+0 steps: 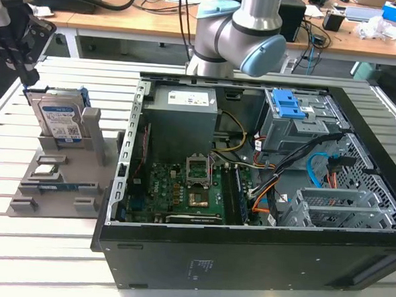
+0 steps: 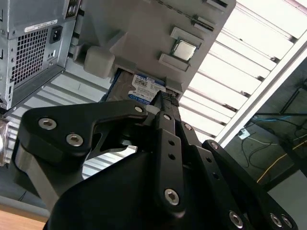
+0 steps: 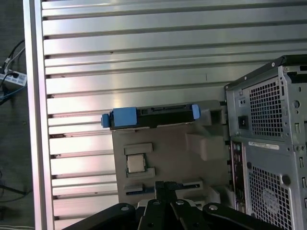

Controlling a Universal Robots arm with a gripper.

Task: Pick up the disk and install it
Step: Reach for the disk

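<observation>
A: Looking for the disk (image 1: 60, 120).
B: Standing on edge in the grey holder (image 1: 96, 145) on the counter (image 1: 17, 245), at the exterior view's left, beside the open computer case (image 1: 245, 262) (blue bracket (image 1: 84, 98) framing it).
A: And the jaws?
B: Drawn close together, gripping nothing, hovering just above.

Silver tubular arm (image 1: 255, 10) with pale-blue joint caps, matte black claw (image 2: 164, 98) linkages dotted with silver screws.

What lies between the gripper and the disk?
In the first wrist view, the grey holder with a processor chip lies between the gripper and the disk.
</observation>
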